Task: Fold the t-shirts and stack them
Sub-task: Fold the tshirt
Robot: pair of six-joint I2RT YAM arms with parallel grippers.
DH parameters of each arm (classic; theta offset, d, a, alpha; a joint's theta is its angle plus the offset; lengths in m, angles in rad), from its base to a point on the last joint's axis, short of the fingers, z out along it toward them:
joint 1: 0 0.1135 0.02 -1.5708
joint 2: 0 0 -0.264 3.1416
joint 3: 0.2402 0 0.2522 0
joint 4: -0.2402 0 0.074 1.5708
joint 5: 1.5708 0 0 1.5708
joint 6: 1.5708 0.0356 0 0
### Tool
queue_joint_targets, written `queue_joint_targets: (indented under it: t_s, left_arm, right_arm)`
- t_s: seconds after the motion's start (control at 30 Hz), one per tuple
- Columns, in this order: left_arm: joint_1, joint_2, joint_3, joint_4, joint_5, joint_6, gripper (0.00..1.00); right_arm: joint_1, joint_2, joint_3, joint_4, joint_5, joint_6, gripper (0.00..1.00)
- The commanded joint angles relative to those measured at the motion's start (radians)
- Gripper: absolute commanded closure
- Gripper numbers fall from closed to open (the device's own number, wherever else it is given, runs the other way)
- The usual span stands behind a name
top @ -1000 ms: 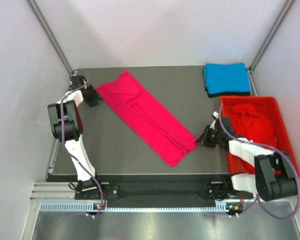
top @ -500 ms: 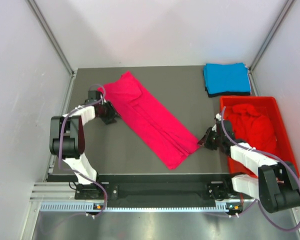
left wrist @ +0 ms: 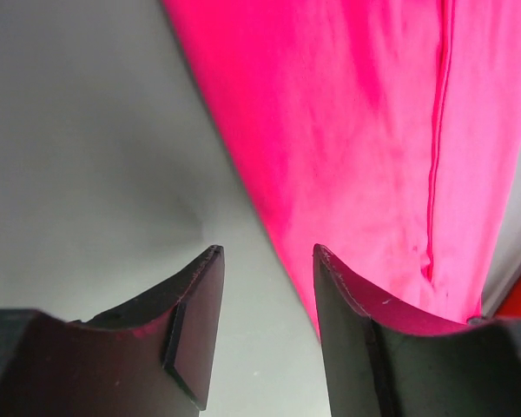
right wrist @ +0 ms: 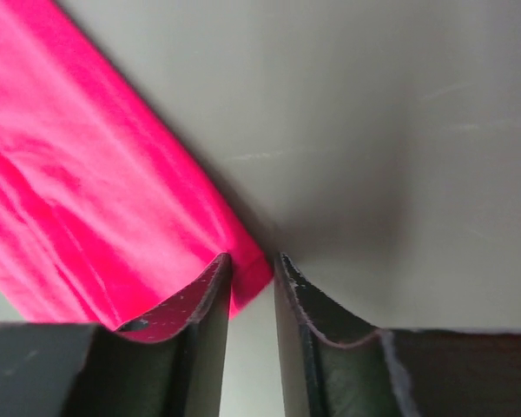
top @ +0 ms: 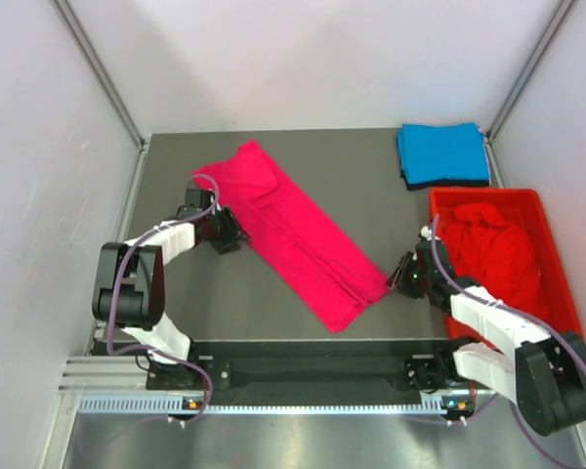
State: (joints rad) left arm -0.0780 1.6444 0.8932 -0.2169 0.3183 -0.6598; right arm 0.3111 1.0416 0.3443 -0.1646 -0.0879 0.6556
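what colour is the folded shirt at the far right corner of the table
Sky blue; the folded shirt shows best in the top external view.

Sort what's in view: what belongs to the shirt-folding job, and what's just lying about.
Job: pink t-shirt; folded blue t-shirt; heap of red t-shirts.
Lying about: red crate; table.

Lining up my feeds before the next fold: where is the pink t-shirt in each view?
Top external: the pink t-shirt lies as a diagonal strip across mid-table, far left to near right.
Left wrist: it fills the upper right, its edge running down toward the left gripper's open jaws.
Right wrist: it fills the left; its corner shows at the right gripper's narrowly parted jaws.
Shared landmark: the shirt's straight edge against the grey table.
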Motion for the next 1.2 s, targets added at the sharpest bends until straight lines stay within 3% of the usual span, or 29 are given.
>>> queue_joint_targets:
  t_s: [0.0, 0.3, 0.5, 0.67, 0.73, 0.77, 1.0, 1.1, 1.13, 1.17]
  left_arm:
    - [-0.009, -0.029, -0.040, 0.040, 0.008, -0.023, 0.49]
    - [-0.104, 0.023, -0.037, 0.040, -0.111, -0.058, 0.50]
    - [-0.134, 0.048, -0.031, 0.062, -0.157, -0.092, 0.55]
    - [-0.135, 0.040, -0.005, -0.001, -0.205, -0.063, 0.81]
    - [-0.135, 0.031, 0.006, -0.050, -0.245, -0.041, 0.98]
    - [-0.135, 0.020, 0.009, -0.068, -0.264, -0.035, 1.00]
    - [-0.135, -0.021, 0.012, -0.121, -0.309, -0.015, 1.00]
    - [-0.135, -0.021, 0.026, -0.153, -0.341, -0.018, 0.87]
    - [-0.135, -0.023, 0.030, -0.173, -0.349, -0.024, 0.74]
    - [-0.134, -0.026, 0.032, -0.185, -0.372, -0.027, 0.69]
  right_arm:
    - [0.017, -0.025, 0.079, -0.105, 0.082, -0.031, 0.72]
    - [0.105, -0.107, 0.193, -0.188, 0.125, -0.073, 0.67]
    - [0.230, -0.138, 0.191, -0.116, 0.025, -0.114, 0.69]
    - [0.399, -0.088, 0.183, -0.098, 0.068, -0.111, 0.80]
    - [0.474, -0.077, 0.173, -0.055, 0.082, -0.090, 0.80]
    - [0.503, -0.069, 0.162, -0.041, 0.114, -0.067, 0.80]
    - [0.773, 0.084, 0.171, 0.053, 0.250, 0.006, 0.80]
    - [0.839, 0.170, 0.197, 0.053, 0.318, 0.039, 0.81]
    - [0.853, 0.190, 0.206, 0.053, 0.327, 0.059, 0.82]
    - [0.865, 0.221, 0.208, 0.054, 0.336, 0.071, 0.82]
